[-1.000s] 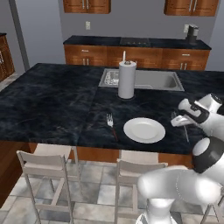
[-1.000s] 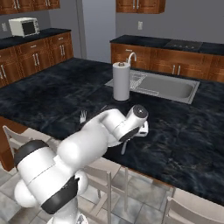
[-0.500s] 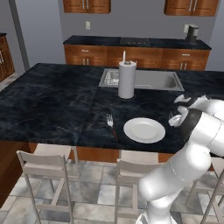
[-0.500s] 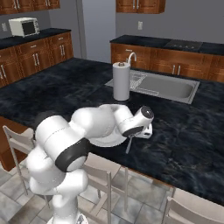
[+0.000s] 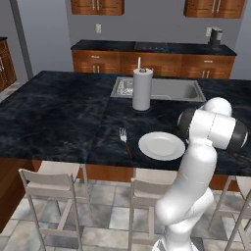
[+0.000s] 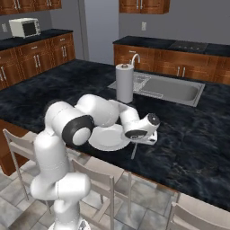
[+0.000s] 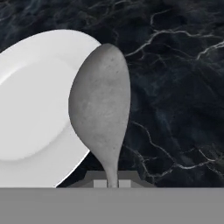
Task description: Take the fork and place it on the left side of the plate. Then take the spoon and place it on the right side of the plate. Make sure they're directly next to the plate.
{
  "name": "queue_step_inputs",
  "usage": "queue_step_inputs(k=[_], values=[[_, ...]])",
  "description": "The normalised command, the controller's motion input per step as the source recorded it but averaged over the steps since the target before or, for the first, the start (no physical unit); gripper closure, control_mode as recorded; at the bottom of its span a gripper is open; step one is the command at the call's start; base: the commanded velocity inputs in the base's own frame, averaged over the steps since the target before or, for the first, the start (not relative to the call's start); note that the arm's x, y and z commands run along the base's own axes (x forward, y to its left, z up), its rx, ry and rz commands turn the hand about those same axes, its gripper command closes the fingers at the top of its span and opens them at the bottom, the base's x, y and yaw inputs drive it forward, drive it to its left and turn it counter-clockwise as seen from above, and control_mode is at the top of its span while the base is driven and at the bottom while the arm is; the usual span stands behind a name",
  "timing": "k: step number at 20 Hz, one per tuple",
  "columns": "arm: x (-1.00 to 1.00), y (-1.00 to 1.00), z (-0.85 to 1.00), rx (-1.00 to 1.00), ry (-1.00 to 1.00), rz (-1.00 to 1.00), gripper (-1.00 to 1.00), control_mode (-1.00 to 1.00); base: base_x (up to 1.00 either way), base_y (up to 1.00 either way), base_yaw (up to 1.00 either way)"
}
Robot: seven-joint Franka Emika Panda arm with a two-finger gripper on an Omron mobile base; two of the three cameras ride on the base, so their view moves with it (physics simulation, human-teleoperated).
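Spoon [image 7: 101, 113] held roughly level in gripper, bowl pointing away from robot, slim handle toward counter's near edge; bowl overlapping right rim of plate [image 7: 35, 105] in hand view.

Change over last second: arm folding in and elbow swinging round while hand stays just right of plate, holding spoon. Judgement: spoon placement under way, release pending.

Fork [image 5: 124, 138] lying just left of plate [image 5: 162, 145], tines far; first half looking done.

Gripper: jaws clamped together on spoon handle, nothing else touching.

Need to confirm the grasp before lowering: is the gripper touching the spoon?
Touching. Hand view shows the spoon handle pinched in the gripper, beside the plate.
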Motion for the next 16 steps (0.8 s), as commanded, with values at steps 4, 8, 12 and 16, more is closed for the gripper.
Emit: queue_step_inputs(k=[4,8,12,16], values=[[0.21,0.00,-0.24,0.01,0.03,0.00,1.00,-1.00,0.00,0.00,0.00],[0.18,0.00,-0.19,0.00,0.03,0.00,1.00,-1.00,0.00,0.00,0.00],[0.14,0.00,-0.12,0.00,0.04,0.00,1.00,-1.00,0.00,0.00,0.00],[0.14,0.01,-0.10,0.00,0.04,0.00,1.00,-1.00,0.00,0.00,0.00]])
